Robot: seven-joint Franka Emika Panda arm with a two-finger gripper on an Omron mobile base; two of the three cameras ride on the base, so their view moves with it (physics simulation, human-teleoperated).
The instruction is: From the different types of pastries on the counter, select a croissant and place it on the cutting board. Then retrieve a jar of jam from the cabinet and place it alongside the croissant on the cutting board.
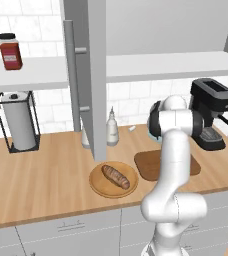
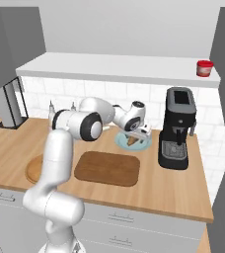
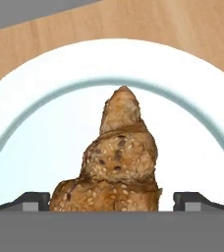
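Croissant [image 3: 119, 157] is right at the hand camera, between the two tool [image 3: 111, 201] fingertips, one tip either side of its wide end, narrow end pointing away. Fingers apart, straddling it; pads look just beside the flanks, can't tell if they touch yet. No clamp visible.

Handling guess: light, flaky, soft crust. It'll crush under hard squeeze and shed crumbs. Seeded surface should give decent friction. Best hold is across the thick middle, where the tips sit now, not the tapered end.

It lies on the light-blue plate [image 3: 30, 98], roughly centred in the well. Plate is on the counter [image 2: 149, 183] just behind the cutting board [image 2: 107, 169], beside the coffee machine [image 2: 177, 128]. Right base view shows the tool down over the plate, arm reaching across the board.

Board is bare, near, short carry toward the robot.

Further out: baguette-like loaf [image 1: 115, 177] on the round wooden plate [image 1: 98, 185], left of the board. Jar of jam [image 2: 204, 67] on the cabinet shelf [image 2: 119, 69] above the coffee machine, well apart. Taller black-lidded jar [image 1: 9, 51] on the shelf far left.
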